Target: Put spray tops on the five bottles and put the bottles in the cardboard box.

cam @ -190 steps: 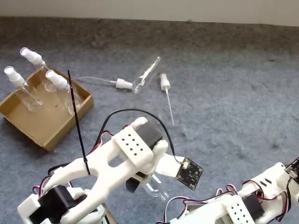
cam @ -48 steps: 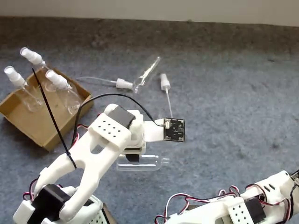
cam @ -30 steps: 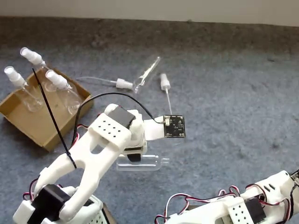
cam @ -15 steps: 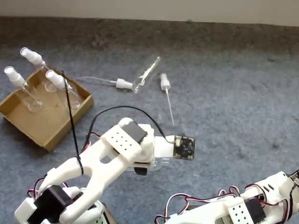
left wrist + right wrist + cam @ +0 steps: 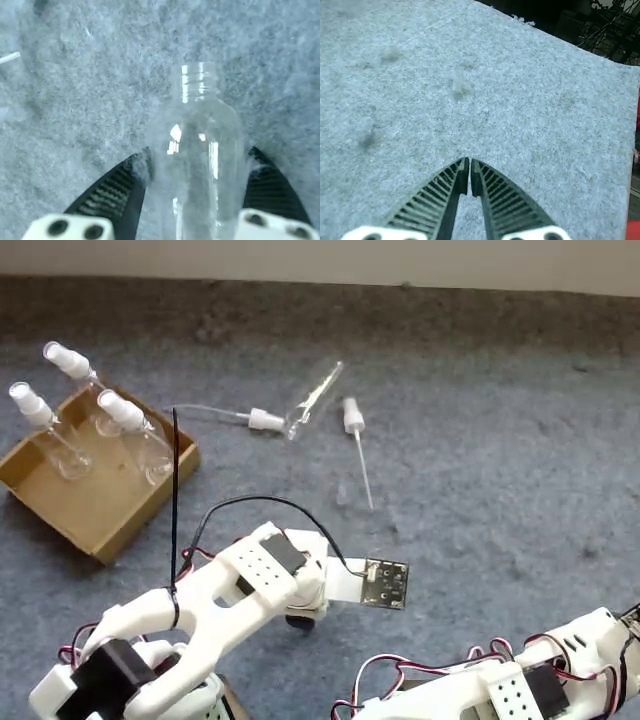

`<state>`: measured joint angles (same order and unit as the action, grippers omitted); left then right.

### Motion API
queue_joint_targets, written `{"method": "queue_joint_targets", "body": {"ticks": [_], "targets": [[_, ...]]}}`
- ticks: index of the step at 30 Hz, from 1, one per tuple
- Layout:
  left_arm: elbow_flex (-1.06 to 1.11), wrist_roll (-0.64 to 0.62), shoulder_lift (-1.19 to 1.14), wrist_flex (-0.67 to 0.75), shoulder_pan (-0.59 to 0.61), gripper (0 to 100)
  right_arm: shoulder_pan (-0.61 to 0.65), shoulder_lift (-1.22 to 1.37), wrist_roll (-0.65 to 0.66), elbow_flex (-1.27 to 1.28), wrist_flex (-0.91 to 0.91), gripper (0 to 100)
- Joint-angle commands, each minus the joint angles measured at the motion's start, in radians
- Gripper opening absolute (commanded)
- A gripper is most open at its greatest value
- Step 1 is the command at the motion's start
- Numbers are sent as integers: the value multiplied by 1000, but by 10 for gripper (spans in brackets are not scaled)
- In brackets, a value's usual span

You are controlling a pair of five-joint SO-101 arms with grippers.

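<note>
A clear bottle (image 5: 205,145) with a bare threaded neck stands between the ribbed fingers (image 5: 117,187) of my left gripper (image 5: 199,152), which is part open around its body just above the grey carpet. In the high view the left arm (image 5: 265,570) covers that bottle at the near middle. A second bare bottle (image 5: 313,398) lies farther off, with a spray top (image 5: 265,420) beside it and another spray top (image 5: 352,417) whose tube points toward me. The cardboard box (image 5: 60,515) at the left holds three capped bottles (image 5: 145,445). My right gripper (image 5: 469,180) is shut on nothing, over bare carpet.
The right arm (image 5: 520,685) lies folded along the near right edge. Open carpet spreads across the right half of the table (image 5: 500,460). A black cable tie (image 5: 174,500) sticks up from the left arm, close to the box's near corner.
The left arm has lowered its gripper and turned its wrist. The bottle that lay sideways on the carpet under it is now covered by the arm.
</note>
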<state>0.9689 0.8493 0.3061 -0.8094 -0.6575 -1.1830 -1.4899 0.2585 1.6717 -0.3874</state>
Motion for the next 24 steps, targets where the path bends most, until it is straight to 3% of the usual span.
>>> {"method": "queue_joint_targets", "body": {"ticks": [1, 7, 17, 24], "targets": [[4, 18, 7, 46, -12, 260, -13, -12, 11, 134, -7, 8], [4, 17, 7, 46, -16, 256, -15, -12, 11, 134, -7, 8], [4, 15, 7, 44, -16, 95, -15, -12, 11, 134, -8, 8], [-2, 15, 18, 41, -8, 87, -15, -12, 11, 134, -8, 8]]}}
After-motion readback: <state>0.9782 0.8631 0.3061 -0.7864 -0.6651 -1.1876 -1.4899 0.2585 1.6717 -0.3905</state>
